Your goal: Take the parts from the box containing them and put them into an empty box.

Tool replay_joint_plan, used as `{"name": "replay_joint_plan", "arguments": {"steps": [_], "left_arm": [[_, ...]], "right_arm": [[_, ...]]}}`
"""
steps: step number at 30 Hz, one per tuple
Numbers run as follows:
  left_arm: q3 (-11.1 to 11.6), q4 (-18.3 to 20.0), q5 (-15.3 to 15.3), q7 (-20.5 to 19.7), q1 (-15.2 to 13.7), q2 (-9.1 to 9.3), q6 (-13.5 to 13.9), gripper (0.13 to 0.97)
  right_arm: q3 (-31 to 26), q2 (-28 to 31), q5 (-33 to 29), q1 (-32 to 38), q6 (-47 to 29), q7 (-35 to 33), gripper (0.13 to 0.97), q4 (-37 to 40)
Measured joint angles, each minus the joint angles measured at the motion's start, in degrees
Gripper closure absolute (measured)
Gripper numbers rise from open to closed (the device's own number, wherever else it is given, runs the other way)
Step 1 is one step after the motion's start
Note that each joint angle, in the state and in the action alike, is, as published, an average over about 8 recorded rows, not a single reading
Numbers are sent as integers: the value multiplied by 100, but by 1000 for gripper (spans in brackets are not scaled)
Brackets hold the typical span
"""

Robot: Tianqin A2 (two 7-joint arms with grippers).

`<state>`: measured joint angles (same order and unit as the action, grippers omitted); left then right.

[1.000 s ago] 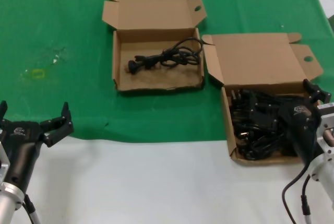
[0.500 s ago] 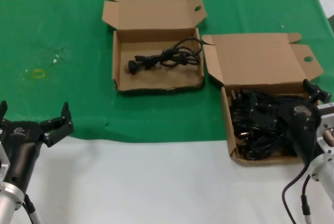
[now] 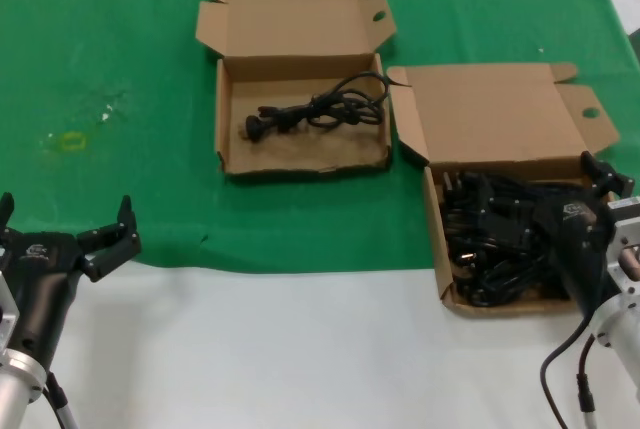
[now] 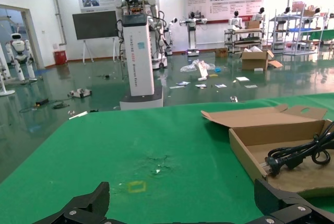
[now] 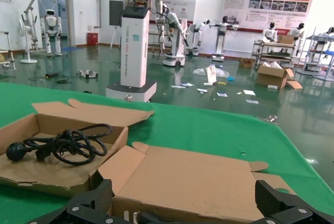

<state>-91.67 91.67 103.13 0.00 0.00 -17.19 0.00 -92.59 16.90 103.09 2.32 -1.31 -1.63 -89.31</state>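
Observation:
The squarish box (image 3: 432,211) on the right is full of black cables (image 3: 490,239); its lid (image 5: 198,182) stands open. My right gripper (image 3: 548,189) is open over this box's right part, just above the cables; in its wrist view (image 5: 182,205) the jaws stand wide before the lid. The wider, low box (image 3: 300,164) lies farther back in the middle and holds one black power cord (image 3: 320,109). The cord also shows in the right wrist view (image 5: 62,145) and the left wrist view (image 4: 297,153). My left gripper (image 3: 65,214) is open and empty at the near left.
A green cloth (image 3: 120,49) covers the far part of the table and a white surface (image 3: 300,349) the near part. A small yellow mark (image 3: 70,141) is on the cloth at the left. The wide box's side wall (image 4: 250,156) shows in the left wrist view.

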Motion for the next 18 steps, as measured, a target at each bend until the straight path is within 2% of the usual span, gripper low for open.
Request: {"name": "replay_joint_plan", "arguments": {"steps": [18], "left_arm": [[0,0,0,0,0,0,0,132]], "right_arm": [[0,0,0,0,0,0,129,0]]}}
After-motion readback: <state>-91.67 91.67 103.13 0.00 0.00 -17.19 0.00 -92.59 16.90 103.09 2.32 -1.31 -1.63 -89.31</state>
